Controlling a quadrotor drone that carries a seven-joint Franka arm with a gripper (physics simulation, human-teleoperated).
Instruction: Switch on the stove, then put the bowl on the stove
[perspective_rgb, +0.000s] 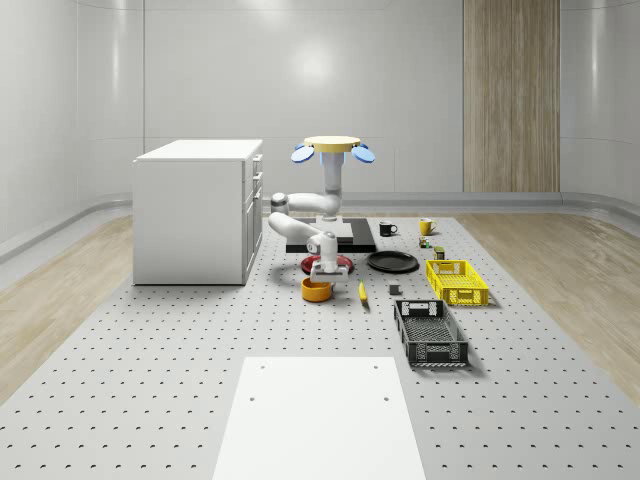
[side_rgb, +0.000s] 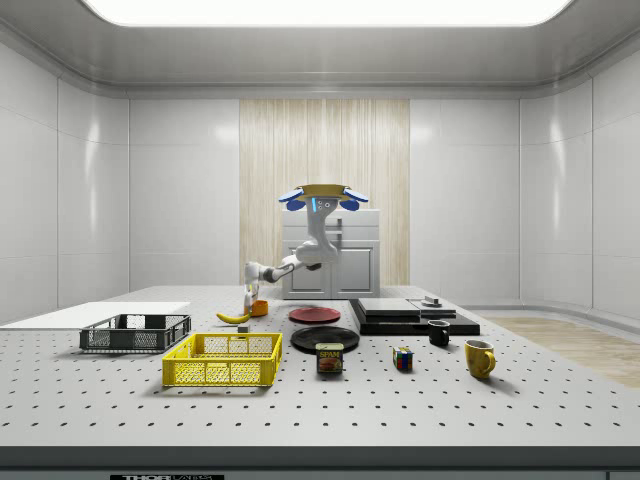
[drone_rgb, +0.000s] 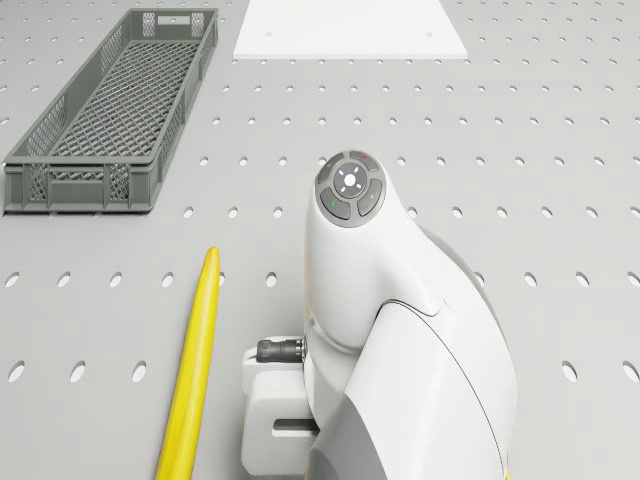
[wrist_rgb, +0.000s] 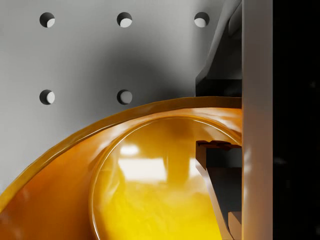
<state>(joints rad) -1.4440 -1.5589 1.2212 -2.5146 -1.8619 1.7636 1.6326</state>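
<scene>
Whole-scene view: drone (perspective_rgb: 333, 148) is hovering above the stove (perspective_rgb: 330, 234) on the bench (perspective_rgb: 150, 340), arm reaching down. Pincer (perspective_rgb: 320, 275) is sitting directly over the orange bowl (perspective_rgb: 316, 289), which is resting on the bench beside the red plate (perspective_rgb: 327, 265). Wrist view: one finger (wrist_rgb: 220, 175) is dipping inside the bowl's rim, another outside it, jaws straddling the wall; firmness of grip cannot be judged.
</scene>
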